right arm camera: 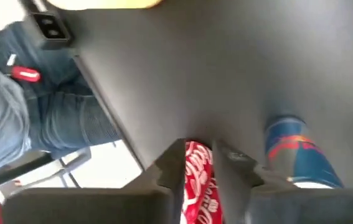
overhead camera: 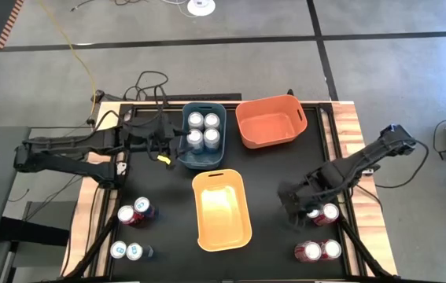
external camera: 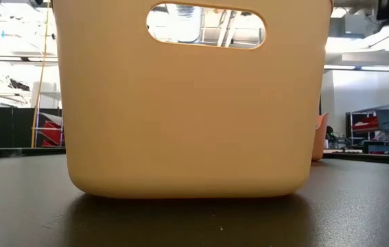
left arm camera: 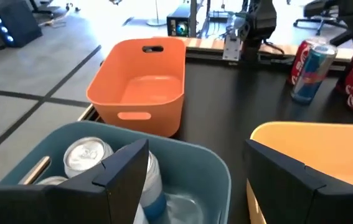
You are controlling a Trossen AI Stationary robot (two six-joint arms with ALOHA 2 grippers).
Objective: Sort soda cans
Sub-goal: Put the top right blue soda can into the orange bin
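Holding nothing, with a red can point(right arm camera: 198, 180) standing beyond its two fingers, the right gripper point(overhead camera: 300, 211) sits low over the right side of the black table point(overhead camera: 164, 228), beside a blue can point(right arm camera: 301, 152) that stands just next to the red one. In the high view this pair point(overhead camera: 322, 212) shows under the gripper's tip, with two more cans point(overhead camera: 317, 251) nearer the front right corner; both of those are red.

The left gripper point(overhead camera: 162, 153) hangs at the left edge of the blue bin point(overhead camera: 204, 162), at the far middle of the table. Its fingers point(left arm camera: 123, 171) stand apart and hold nothing. Four silver-topped cans point(overhead camera: 204, 130) stand upright inside the blue bin, filling its far half.

An orange bin point(overhead camera: 270, 122) sits to the right of the blue bin, touching nothing. A yellow bin point(overhead camera: 221, 211) lies in the middle of the table, nearer than both; it fills the low view.

On the left side of the table, a red can and a blue can stand together. Nearer the front left corner, two light cans with blue marks point(overhead camera: 127, 251) stand side by side.
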